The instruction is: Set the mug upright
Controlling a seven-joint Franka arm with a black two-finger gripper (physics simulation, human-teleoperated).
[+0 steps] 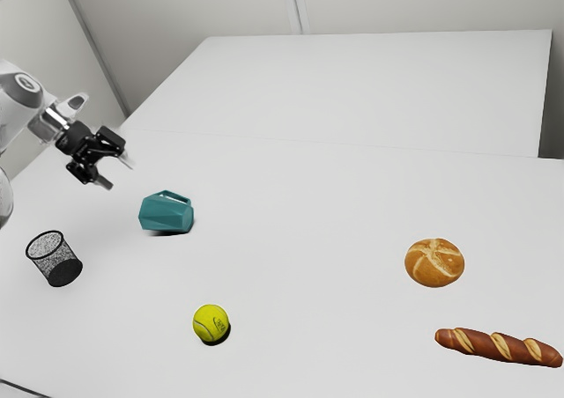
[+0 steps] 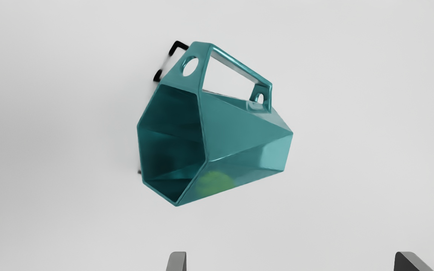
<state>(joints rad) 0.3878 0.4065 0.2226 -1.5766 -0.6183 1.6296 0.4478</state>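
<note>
My gripper hangs above the table toward the exterior view's left, up and to the left of the mug there, not touching it. The teal faceted mug lies on its side on the table, its handle at the upper side and its base toward the exterior view's right. In the wrist view the mug shows its dark open mouth and its handle. The fingertips of my gripper stand wide apart with nothing between them.
A black mesh cup stands near the mug, on the exterior view's left. A yellow tennis ball lies closer to the camera. A round bread roll and a long twisted bread are farther to the exterior view's right on the white table.
</note>
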